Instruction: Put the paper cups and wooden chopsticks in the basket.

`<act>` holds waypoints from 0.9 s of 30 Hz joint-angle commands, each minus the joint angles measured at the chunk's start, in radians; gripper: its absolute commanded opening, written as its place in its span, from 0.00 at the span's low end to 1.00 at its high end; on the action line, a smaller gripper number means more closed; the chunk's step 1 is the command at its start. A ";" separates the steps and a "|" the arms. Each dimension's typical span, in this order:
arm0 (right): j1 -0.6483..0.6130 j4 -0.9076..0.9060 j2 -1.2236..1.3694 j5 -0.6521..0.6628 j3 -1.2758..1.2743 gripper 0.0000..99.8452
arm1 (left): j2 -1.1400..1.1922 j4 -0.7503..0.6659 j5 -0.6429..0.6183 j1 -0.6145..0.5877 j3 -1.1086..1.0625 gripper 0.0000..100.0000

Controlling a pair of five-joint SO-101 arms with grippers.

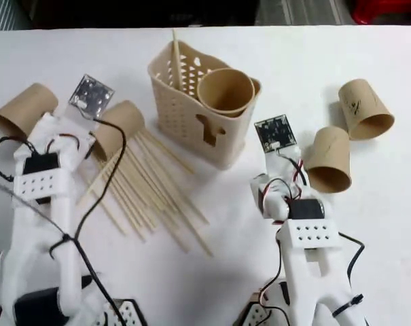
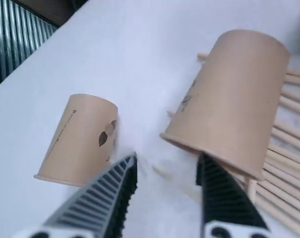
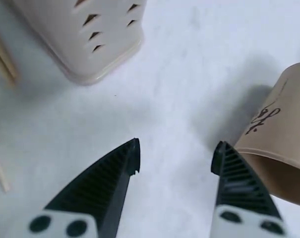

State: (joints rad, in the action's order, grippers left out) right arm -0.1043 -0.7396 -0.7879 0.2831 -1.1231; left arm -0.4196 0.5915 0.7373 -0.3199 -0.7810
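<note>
Left gripper (image 2: 165, 163) and right gripper (image 3: 175, 151) both spread, holding nothing.
On the white surface (image 1: 314, 61), the left points between two fallen brown paper cups (image 2: 83, 141) by scattered wooden chopsticks (image 1: 151, 197); another fallen cup (image 3: 283, 134) lies beside the right. The cream slotted plastic basket (image 1: 191, 125) holds one upright cup (image 1: 225, 90) and one chopstick (image 1: 176, 54).

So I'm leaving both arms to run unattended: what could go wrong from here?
1. The open left gripper faces a tipped cup touching the loose chopsticks; grabbing it may roll it or scatter sticks.
2. The open right gripper has one finger close beside the rim of a second cup; closing may push it away or crush the rim.
3. The basket already holds an upright cup, so the next may catch on it or tip the basket.
</note>
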 commanded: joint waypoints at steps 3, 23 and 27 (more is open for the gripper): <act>0.007 0.015 0.005 0.011 0.005 0.24 | -0.047 -0.011 0.163 -0.035 0.000 0.24; 0.007 0.016 0.005 0.012 0.005 0.24 | 0.124 -0.229 0.118 0.058 -0.008 0.24; 0.007 0.016 0.005 0.012 0.005 0.24 | 0.160 -0.233 0.115 0.101 -0.006 0.24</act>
State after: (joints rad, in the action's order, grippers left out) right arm -0.1043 -0.7396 -0.7879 0.2831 -1.1231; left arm -0.2800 0.3844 0.8692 -0.2662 -0.7963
